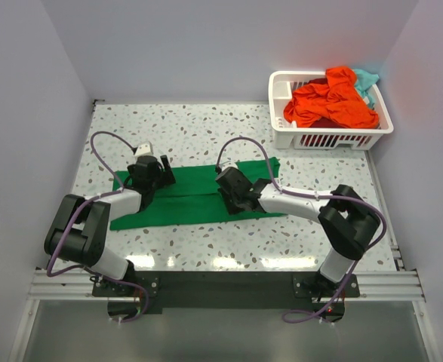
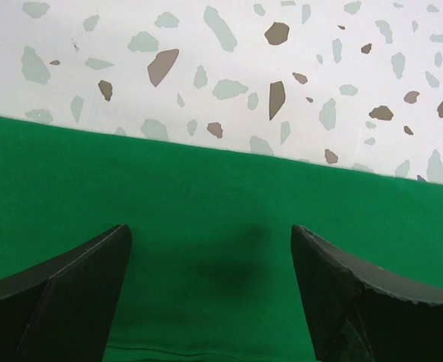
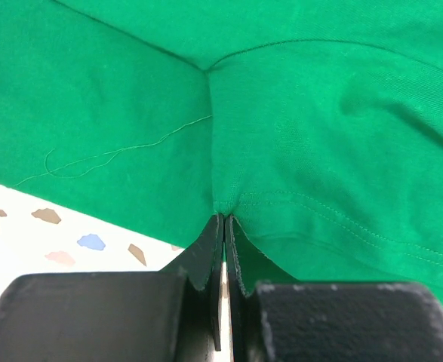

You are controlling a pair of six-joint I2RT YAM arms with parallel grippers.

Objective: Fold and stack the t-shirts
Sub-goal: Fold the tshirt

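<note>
A bright green t-shirt (image 1: 191,202) lies partly folded into a long band across the middle of the speckled table (image 1: 206,128). My right gripper (image 1: 230,188) is low over its right half. In the right wrist view the right gripper (image 3: 225,219) is shut, pinching the hemmed edge of the green t-shirt (image 3: 304,113) into a small pucker. My left gripper (image 1: 158,173) hovers over the shirt's left end. In the left wrist view the left gripper (image 2: 210,245) is open, with flat green t-shirt (image 2: 206,188) between its wide-apart fingers (image 2: 78,286). An orange-red t-shirt (image 1: 330,102) and a teal one (image 1: 368,78) are heaped in the basket.
A white slotted plastic basket (image 1: 281,137) stands at the back right corner of the table. Grey walls close in the left, back and right sides. A metal rail (image 1: 221,285) carrying both arm bases runs along the near edge.
</note>
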